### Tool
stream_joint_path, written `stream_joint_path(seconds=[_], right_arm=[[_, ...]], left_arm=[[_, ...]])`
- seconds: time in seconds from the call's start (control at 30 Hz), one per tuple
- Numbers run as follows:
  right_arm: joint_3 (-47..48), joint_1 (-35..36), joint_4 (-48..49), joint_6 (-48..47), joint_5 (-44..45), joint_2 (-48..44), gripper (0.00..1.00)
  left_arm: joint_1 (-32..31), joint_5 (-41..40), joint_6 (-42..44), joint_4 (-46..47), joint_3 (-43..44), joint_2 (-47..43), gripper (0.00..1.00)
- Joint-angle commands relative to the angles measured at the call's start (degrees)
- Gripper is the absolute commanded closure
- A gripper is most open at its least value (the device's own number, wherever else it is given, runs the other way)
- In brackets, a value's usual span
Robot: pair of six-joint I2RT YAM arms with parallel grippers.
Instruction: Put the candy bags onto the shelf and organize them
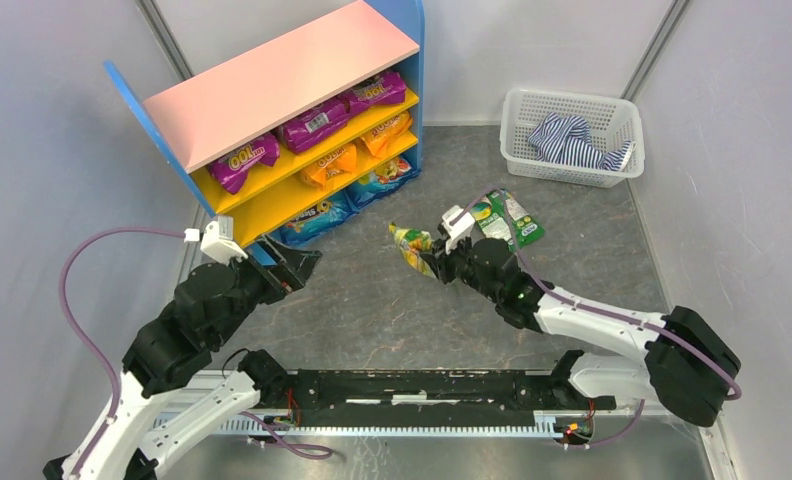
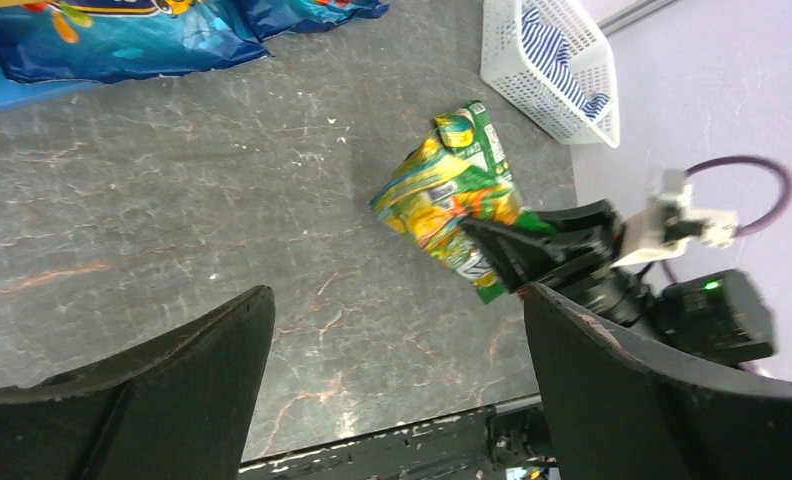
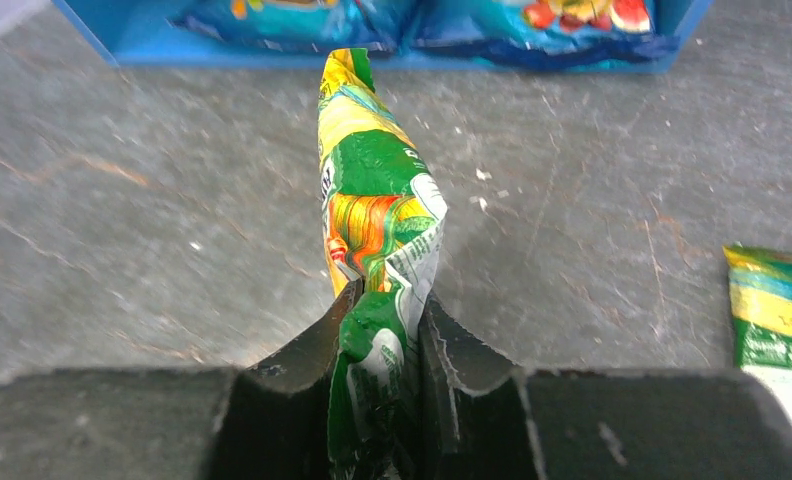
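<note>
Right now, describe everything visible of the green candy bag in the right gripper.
The green candy bag is a glossy, crinkled, foil-like packet printed green, yellow and orange, with a white lettered patch. The right gripper pinches one end, holding it edge-on with the far end pointing toward the shelf. It hangs over the grey table; nothing else seems to touch it.

White mesh basket (image 1: 534, 166) at the far right corner of the grey, marbled bench (image 1: 372, 300) — inside, a crumpled blue-and-white striped cloth (image 1: 569, 138), bunched toward the right side. Pale wall panels (image 1: 742, 150) around.
</note>
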Motion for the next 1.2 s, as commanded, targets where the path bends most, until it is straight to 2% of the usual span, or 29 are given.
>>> stream_joint_path(seconds=[0.0, 0.23, 0.33, 0.57, 0.67, 0.8, 0.97, 1.07, 1.17], right_arm=[[10.12, -0.27, -2.12, 8.1, -2.9, -3.04, 1.0], [25.71, -0.71, -7.99, 14.6, 1.18, -2.48, 1.0], [33.8, -0.75, -6.44, 13.19, -1.42, 0.07, 0.99], [62.78, -0.71, -10.46, -7.51, -2.42, 15.25, 0.99], [75.77, -0.69, -12.62, -18.9, 1.13, 24.24, 0.99], [88.1, -0.74, -9.05, -32.94, 6.34, 34.84, 0.99], [95.81, -1.8, -2.54, -43.72, 4.82, 43.28, 1.0], [99.87, -3.29, -1.12, -46.3, 1.65, 47.09, 1.0], [99.7, -5.13, 2.73, -48.33, 0.64, 49.19, 1.0]], left_arm=[[0.32, -2.68, 5.43, -2.66, 1.35, -1.33, 0.0], [0.32, -1.55, 9.46, -4.72, 0.68, -1.66, 0.0], [0.32, -0.57, 11.42, -4.75, -0.18, -1.96, 0.0], [0.32, 0.68, 15.68, -5.83, -2.23, -1.87, 0.0], [0.23, 3.6, 16.6, -5.18, -3.49, -1.59, 0.0], [0.25, 4.31, 17.23, -4.92, -3.28, -1.02, 0.0], [0.26, 4.17, 17.07, -5.03, -3.5, -1.09, 0.0], [0.23, 4.14, 17.01, -5.38, -3.77, -1.76, 0.0], [0.24, 3.77, 16.7, -5.46, -3.78, -2.74, 0.0]])
